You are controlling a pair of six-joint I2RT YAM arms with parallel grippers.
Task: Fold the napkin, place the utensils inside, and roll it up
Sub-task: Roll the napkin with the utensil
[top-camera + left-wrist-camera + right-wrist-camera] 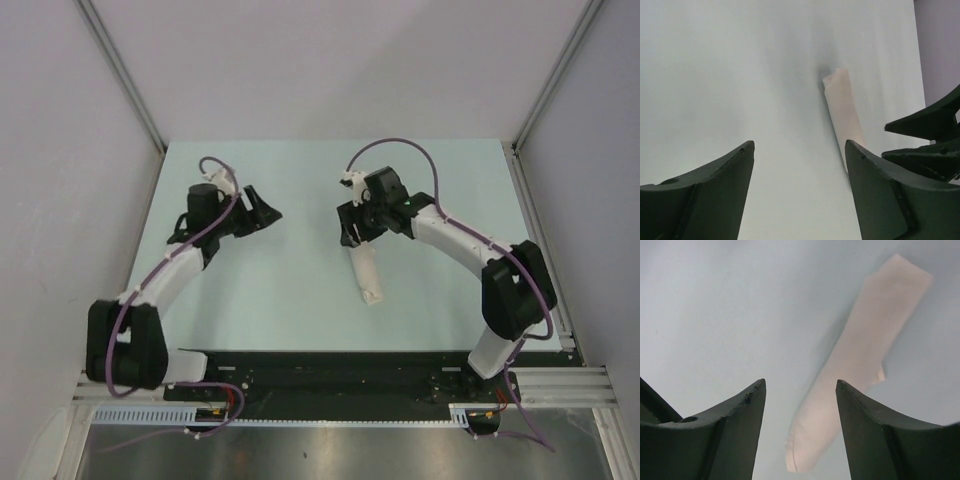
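The napkin (367,276) lies rolled into a slim white tube on the pale table, pointing toward the near edge. No utensils show in any view. My right gripper (351,234) hovers open just above the roll's far end. In the right wrist view the napkin (855,375) lies on the table below the gap of the right gripper (801,382), apart from both fingers. My left gripper (268,213) stands open to the left of the roll with nothing between its fingers. In the left wrist view the left gripper (800,145) frames bare table, and the napkin (844,107) lies ahead to the right.
Grey walls with metal rails (125,75) close in the table on the left, right and back. A dark base rail (330,375) runs along the near edge. The right arm's black fingers (935,135) show at the right of the left wrist view.
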